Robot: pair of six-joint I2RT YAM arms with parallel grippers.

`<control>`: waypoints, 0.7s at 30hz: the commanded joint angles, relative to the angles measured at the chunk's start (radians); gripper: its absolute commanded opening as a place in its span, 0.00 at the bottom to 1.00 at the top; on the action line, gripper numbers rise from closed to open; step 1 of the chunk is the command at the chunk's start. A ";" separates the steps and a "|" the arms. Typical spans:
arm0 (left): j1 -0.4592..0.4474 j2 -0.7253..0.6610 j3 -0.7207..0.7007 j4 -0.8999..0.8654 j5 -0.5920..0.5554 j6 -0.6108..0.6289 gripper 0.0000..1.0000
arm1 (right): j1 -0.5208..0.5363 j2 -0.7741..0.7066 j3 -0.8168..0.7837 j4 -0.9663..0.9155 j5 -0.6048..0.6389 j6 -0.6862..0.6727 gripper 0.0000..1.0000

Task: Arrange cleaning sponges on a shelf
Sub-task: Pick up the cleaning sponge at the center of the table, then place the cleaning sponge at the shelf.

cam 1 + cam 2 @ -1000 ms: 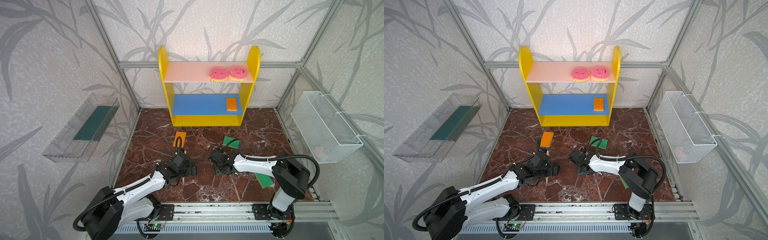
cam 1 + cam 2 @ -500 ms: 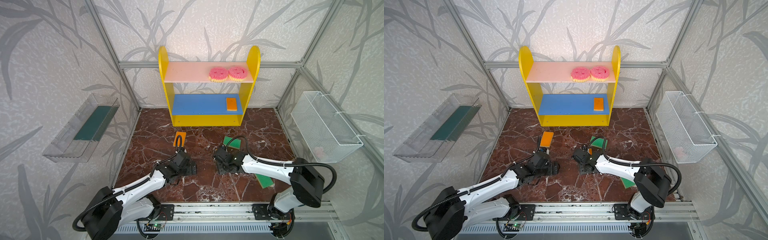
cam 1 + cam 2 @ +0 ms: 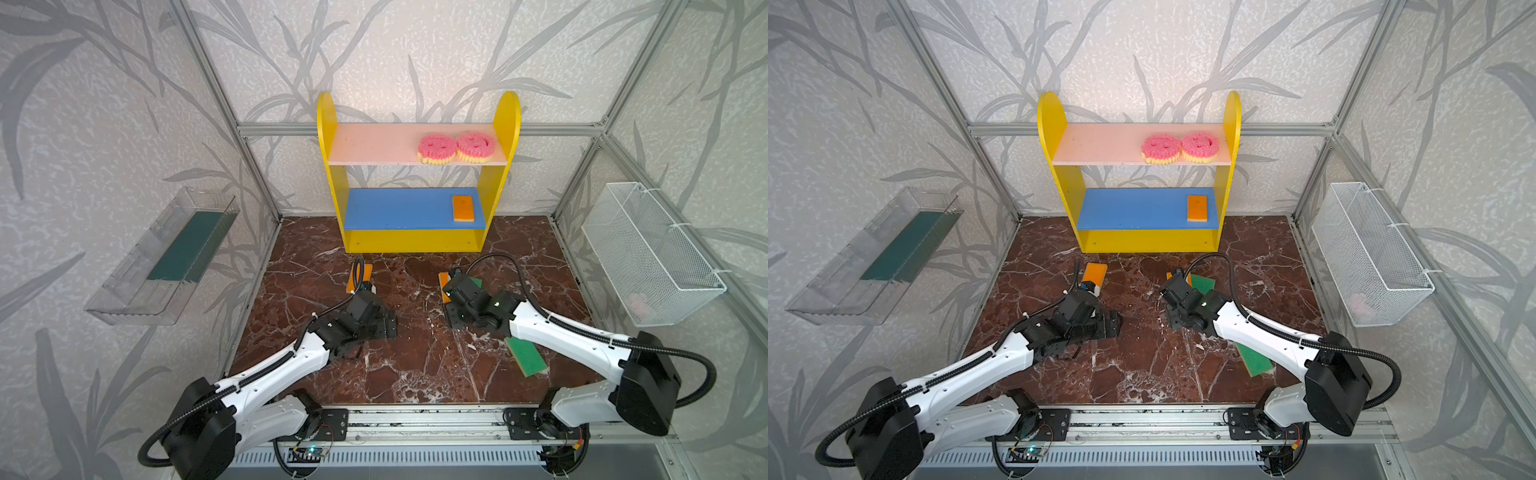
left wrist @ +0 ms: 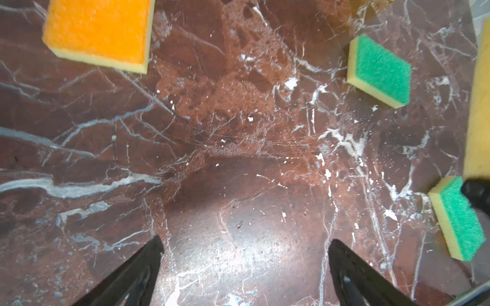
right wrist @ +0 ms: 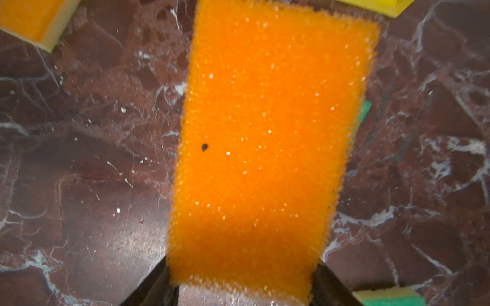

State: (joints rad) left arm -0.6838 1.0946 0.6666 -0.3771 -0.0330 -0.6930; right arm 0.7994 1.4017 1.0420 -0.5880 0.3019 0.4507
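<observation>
floor: dark red marble floor (image 3: 415, 374), with leaf-patterned walls around it.
shelf: we see the shelf (image 3: 328, 137) at the back of the floor, against the wall, with a pale pink upper board (image 3: 374, 145) and a blue middle board (image 3: 395, 208).
upper board: one pink smiley sponge (image 3: 436, 147) touches a second pink smiley sponge (image 3: 476, 145), both toward the robot's right end.
middle board: a shelved orange sponge (image 3: 463, 208) lies flat at that same end.
right gripper: our right gripper (image 5: 241, 286) clamps a held orange sponge (image 5: 265, 145) by its two long edges near one end, above the floor in front of the shelf.
under it: a far green sponge (image 3: 1203, 283) lies on the floor, partly hidden by the gripper.
left gripper: our left gripper (image 4: 246, 254) has its jaws spread wide over bare marble.
loose orange sponge (image 3: 1094, 273): flat on the floor just beyond the left wrist, apart from the fingers.
near green sponge (image 3: 525, 355): flat on the floor, partly under the right forearm.
side walls: a clear tray (image 3: 137, 299) hangs on the robot's left, a wire basket (image 3: 656, 249) on its right.
</observation>
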 commanded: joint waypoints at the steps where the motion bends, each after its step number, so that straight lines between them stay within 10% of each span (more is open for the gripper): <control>1: 0.015 -0.013 0.053 -0.059 -0.020 0.031 0.99 | -0.047 0.011 0.089 0.018 -0.011 -0.103 0.67; 21: 0.162 0.053 0.226 -0.089 0.108 0.156 0.99 | -0.292 0.464 0.676 0.031 -0.165 -0.277 0.67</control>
State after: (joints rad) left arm -0.5407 1.1423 0.8642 -0.4416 0.0490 -0.5732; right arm 0.5182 1.8156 1.6531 -0.5461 0.1555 0.2070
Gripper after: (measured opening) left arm 0.991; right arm 0.671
